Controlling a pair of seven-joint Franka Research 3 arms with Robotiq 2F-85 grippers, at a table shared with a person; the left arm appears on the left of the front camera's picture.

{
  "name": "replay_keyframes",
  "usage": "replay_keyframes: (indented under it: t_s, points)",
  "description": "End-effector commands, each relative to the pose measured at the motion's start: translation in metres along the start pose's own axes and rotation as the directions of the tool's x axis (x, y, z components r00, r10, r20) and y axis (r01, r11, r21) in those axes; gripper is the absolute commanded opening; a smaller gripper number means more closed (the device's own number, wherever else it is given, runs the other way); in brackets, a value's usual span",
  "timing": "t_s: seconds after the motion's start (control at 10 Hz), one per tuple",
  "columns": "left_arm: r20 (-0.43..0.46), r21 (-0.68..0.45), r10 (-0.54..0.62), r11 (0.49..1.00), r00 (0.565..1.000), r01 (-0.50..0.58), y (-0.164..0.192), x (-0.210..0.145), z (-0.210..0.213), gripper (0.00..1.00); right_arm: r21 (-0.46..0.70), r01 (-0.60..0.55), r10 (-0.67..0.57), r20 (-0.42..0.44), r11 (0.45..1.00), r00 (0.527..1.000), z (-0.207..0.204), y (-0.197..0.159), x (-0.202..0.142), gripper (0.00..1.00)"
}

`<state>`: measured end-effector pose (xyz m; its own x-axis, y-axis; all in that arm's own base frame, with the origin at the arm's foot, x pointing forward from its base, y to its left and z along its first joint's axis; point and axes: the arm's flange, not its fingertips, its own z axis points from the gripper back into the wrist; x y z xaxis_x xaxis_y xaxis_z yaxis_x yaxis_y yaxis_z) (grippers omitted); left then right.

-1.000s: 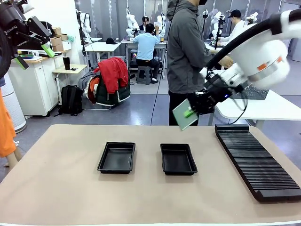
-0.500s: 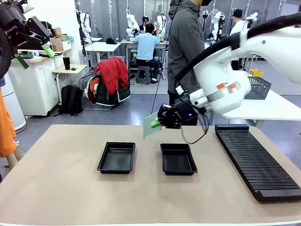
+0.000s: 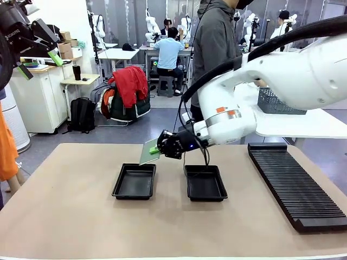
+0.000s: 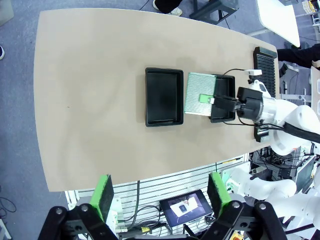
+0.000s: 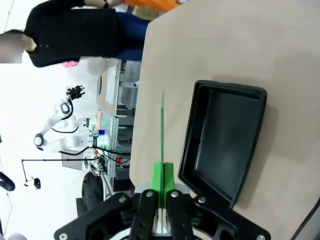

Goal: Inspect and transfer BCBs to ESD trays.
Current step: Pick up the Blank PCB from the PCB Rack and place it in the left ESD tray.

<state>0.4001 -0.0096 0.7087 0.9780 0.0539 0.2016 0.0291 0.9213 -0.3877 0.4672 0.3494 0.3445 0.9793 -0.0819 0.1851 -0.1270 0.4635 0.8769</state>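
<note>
ESD tray's [image 4: 224,85] edge (behind BCB [image 4: 196,90]) hidden

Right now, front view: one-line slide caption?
Right gripper holds a green BCB tilted above the table, beside two empty black ESD trays.

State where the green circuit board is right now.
In the front view, the BCB hangs tilted in the right gripper, above the table between the left ESD tray and the right ESD tray.
</note>
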Motion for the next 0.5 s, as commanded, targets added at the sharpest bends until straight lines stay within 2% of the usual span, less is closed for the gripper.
replay_keyframes:
  t_s: [0.0, 0.4]
  points:
    - [-0.001, -0.003, 0.002, 1.000, 1.000, -0.002, 0.002, 0.000, 0.000, 1.00, 0.004, -0.006, 0.006, 0.041, 1.000, 0.999, -0.027, -0.007, -0.004, 0.02]
    - [-0.001, -0.003, 0.002, 1.000, 1.000, -0.002, 0.002, 0.000, 0.000, 1.00, -0.052, 0.046, -0.046, 0.006, 0.998, 0.999, -0.069, -0.027, -0.012, 0.02]
